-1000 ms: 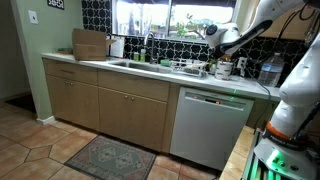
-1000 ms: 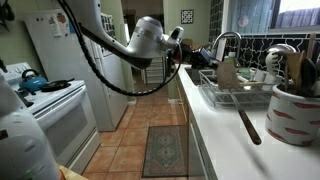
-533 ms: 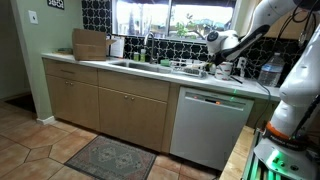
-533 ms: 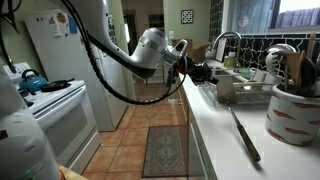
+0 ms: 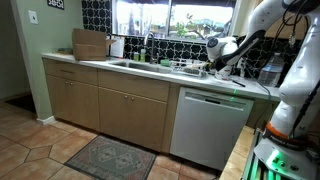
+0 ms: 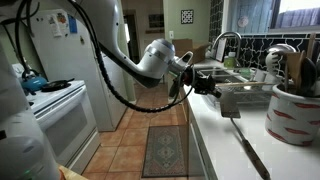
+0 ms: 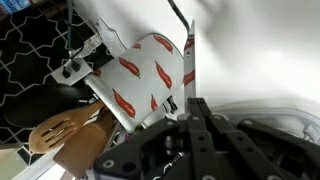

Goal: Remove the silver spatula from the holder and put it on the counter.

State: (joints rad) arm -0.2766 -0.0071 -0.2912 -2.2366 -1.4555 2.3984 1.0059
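The pale, smooth tabletop [image 6: 215, 146] runs long and narrow. In an exterior view the white arm reaches in and its dark hand [image 6: 207, 87] is closed on the flat, broad blade end of the spatula [image 6: 245, 135]. From the hand, the thin straight handle slants over the bare strip between the tabletop's front edge and the wire rack [image 6: 255, 97]. I cannot tell whether the handle touches the surface. In front of the rack, at the near end of the tabletop, stands the holder [image 6: 295, 118], a round glossy white crock printed with red chili shapes and full of utensils. It is well apart from the hand. The other exterior view sets the hand [image 5: 217, 66] low over the tabletop above the white dishwasher front, and the spatula's dark handle shows there. The wrist view also shows the holder [image 7: 150, 75] close up, with rounded wooden spoons [image 7: 65, 135] in it.
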